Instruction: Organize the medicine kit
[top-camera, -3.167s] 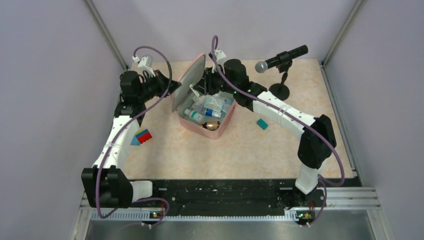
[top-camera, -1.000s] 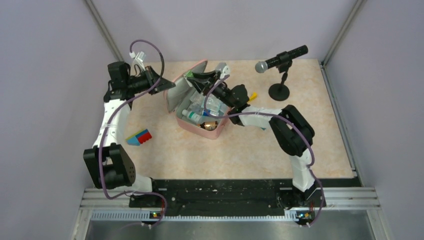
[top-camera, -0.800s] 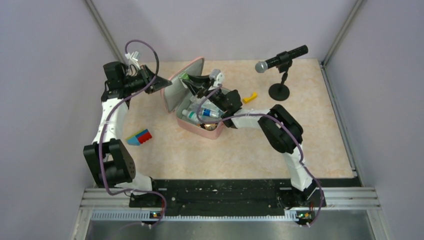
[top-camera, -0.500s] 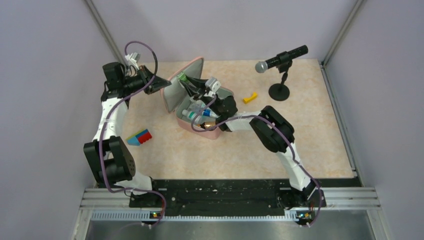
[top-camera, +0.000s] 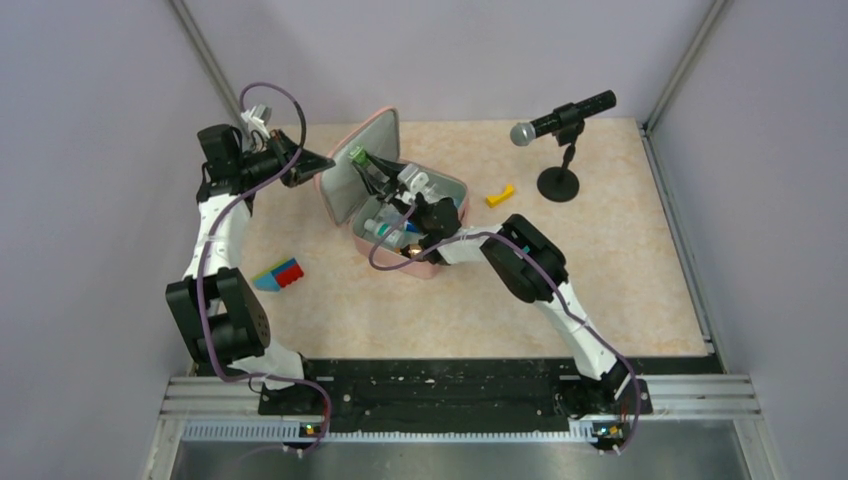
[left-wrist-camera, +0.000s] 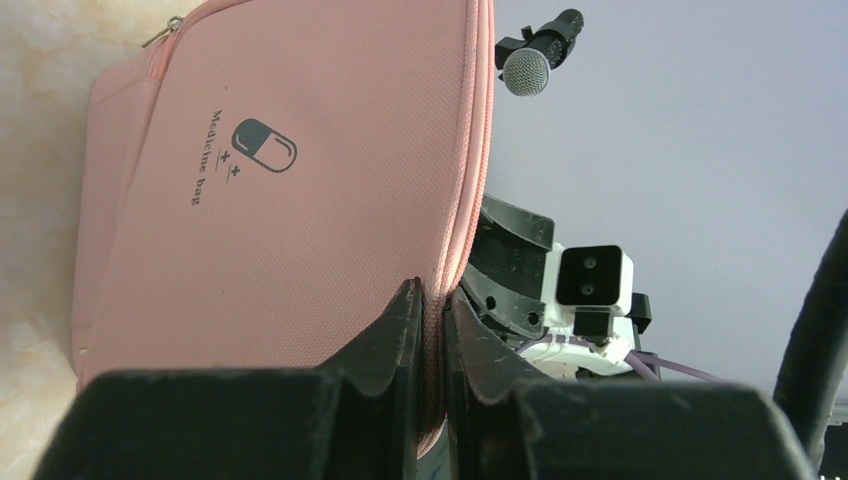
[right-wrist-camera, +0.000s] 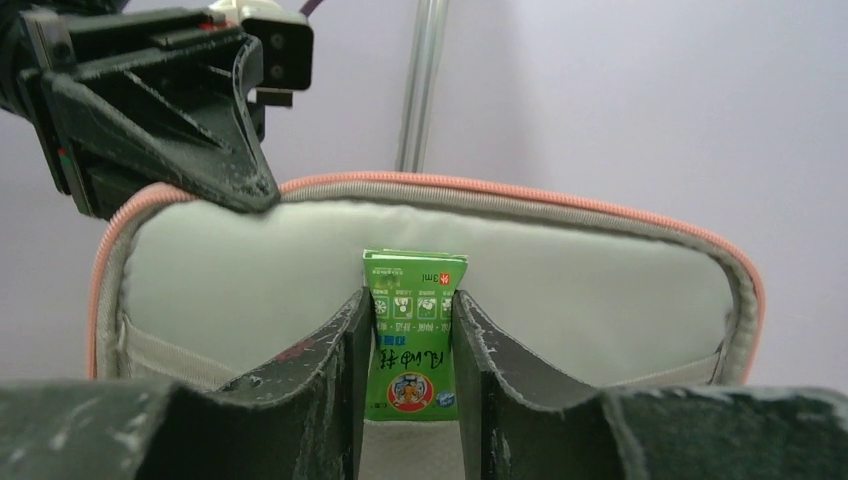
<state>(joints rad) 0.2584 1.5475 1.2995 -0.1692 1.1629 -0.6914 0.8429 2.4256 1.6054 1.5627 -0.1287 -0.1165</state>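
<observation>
The pink medicine kit (top-camera: 405, 266) stands open, its lid (left-wrist-camera: 280, 200) with the pill logo raised almost upright. My left gripper (left-wrist-camera: 432, 292) is shut on the lid's zip edge, seen from above (top-camera: 325, 164) on the lid's left side. My right gripper (right-wrist-camera: 412, 300) is shut on a small green box (right-wrist-camera: 414, 345) and presses it against the lid's pale grey lining (right-wrist-camera: 580, 290). The box's lower end meets the rim of the lid pocket. From above, the green box (top-camera: 356, 155) shows just inside the lid.
Several bottles and packets (top-camera: 395, 228) fill the kit's base under my right arm. A microphone on a stand (top-camera: 560, 122) is at the back right, a yellow piece (top-camera: 500, 195) beside the kit, and a coloured block (top-camera: 280, 273) at the left.
My right arm has swung left across the kit, carrying the green box up to the lid's lining. The left gripper has drawn the lid slightly left and further open.
</observation>
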